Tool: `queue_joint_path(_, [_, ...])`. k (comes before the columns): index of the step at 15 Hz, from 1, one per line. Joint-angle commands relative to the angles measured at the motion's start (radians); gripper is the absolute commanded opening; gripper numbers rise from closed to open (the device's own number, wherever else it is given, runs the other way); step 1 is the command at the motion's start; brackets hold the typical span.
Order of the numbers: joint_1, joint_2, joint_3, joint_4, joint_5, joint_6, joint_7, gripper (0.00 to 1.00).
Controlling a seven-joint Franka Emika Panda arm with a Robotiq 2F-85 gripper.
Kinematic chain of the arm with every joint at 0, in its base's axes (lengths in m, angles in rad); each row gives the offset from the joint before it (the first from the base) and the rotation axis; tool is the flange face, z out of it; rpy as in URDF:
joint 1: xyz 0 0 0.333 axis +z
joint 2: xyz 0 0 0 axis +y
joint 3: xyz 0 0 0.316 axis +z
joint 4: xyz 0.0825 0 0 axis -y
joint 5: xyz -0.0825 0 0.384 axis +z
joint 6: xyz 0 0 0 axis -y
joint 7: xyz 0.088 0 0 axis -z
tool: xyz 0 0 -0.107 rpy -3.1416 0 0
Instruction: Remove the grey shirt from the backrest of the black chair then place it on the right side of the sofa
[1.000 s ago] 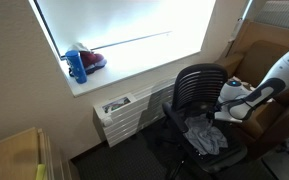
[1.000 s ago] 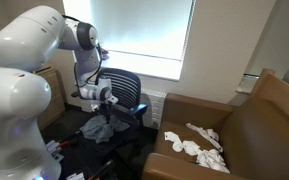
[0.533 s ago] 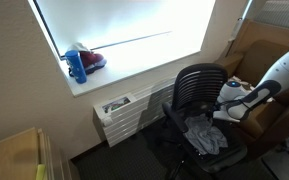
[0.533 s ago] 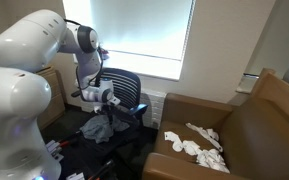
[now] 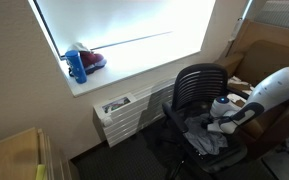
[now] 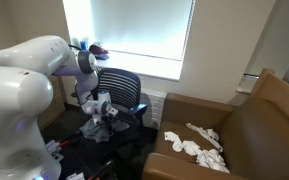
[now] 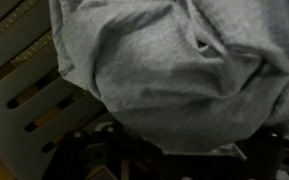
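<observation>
The grey shirt (image 5: 206,139) lies crumpled on the seat of the black chair (image 5: 198,84), not on its backrest; it shows in both exterior views (image 6: 103,131). My gripper (image 5: 217,123) is low over the seat, right at the top of the shirt (image 6: 97,117). In the wrist view the grey cloth (image 7: 164,70) fills most of the frame, very close, with the slotted chair backrest (image 7: 29,85) to the left. Only dark parts of the gripper show along the bottom edge, spread wide, with nothing held. The brown sofa (image 6: 246,128) stands beside the chair.
White cloths (image 6: 196,143) lie on the sofa seat. A blue bottle (image 5: 77,66) and a red item (image 5: 93,60) stand on the window sill above a white radiator (image 5: 124,112). The robot's arm (image 6: 24,90) fills one side of an exterior view.
My gripper has come down from beside the backrest to the shirt on the seat. The shirt has not visibly moved.
</observation>
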Motion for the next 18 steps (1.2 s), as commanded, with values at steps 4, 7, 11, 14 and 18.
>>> queue_joint_path(4, [0.005, 0.06, 0.008, 0.19, -0.006, -0.234, 0.0, 0.59])
queue_joint_path(7, [-0.004, 0.071, 0.001, 0.252, -0.012, -0.339, 0.027, 0.39])
queue_joint_path(11, [-0.047, 0.033, 0.016, 0.255, -0.012, -0.432, 0.045, 0.12])
queue_joint_path(14, [-0.071, -0.058, 0.009, 0.202, 0.019, -0.42, 0.016, 0.0])
queue_joint_path(18, [-0.069, -0.262, -0.003, 0.006, 0.01, -0.239, 0.021, 0.01])
